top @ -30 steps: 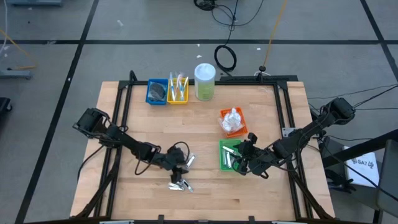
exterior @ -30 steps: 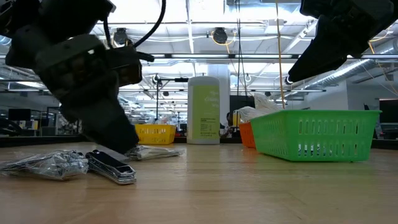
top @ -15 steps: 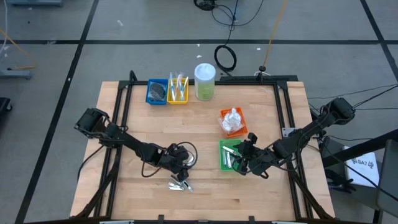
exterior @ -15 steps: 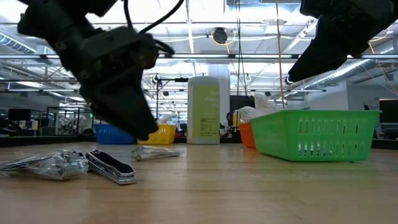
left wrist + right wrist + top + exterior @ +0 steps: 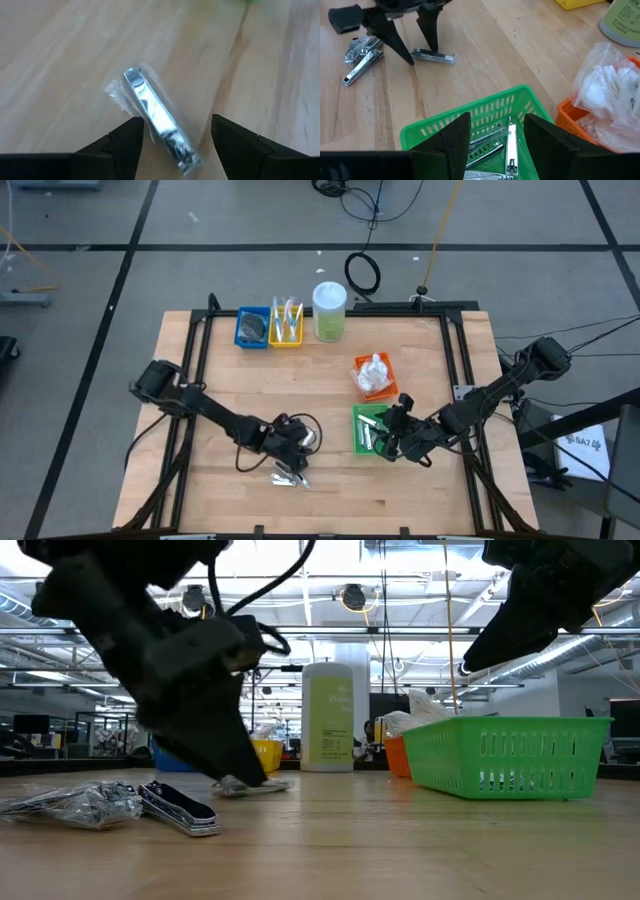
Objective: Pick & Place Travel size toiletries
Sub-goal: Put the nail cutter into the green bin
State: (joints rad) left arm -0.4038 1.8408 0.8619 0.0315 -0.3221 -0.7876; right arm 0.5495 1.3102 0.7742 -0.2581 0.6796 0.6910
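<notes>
Between the left gripper's [image 5: 172, 137] open, empty fingers lies one wrapped silvery nail clipper [image 5: 157, 120].

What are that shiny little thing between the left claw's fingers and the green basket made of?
The little thing looks like polished metal, probably steel: it throws bright mirror-like glints. It sits in a clear, crinkly plastic wrap. It seems to be a nail clipper. The green basket looks like moulded plastic, smooth and slightly glossy, with slotted walls. The tabletop beneath appears to be pale wood with visible grain.
</notes>
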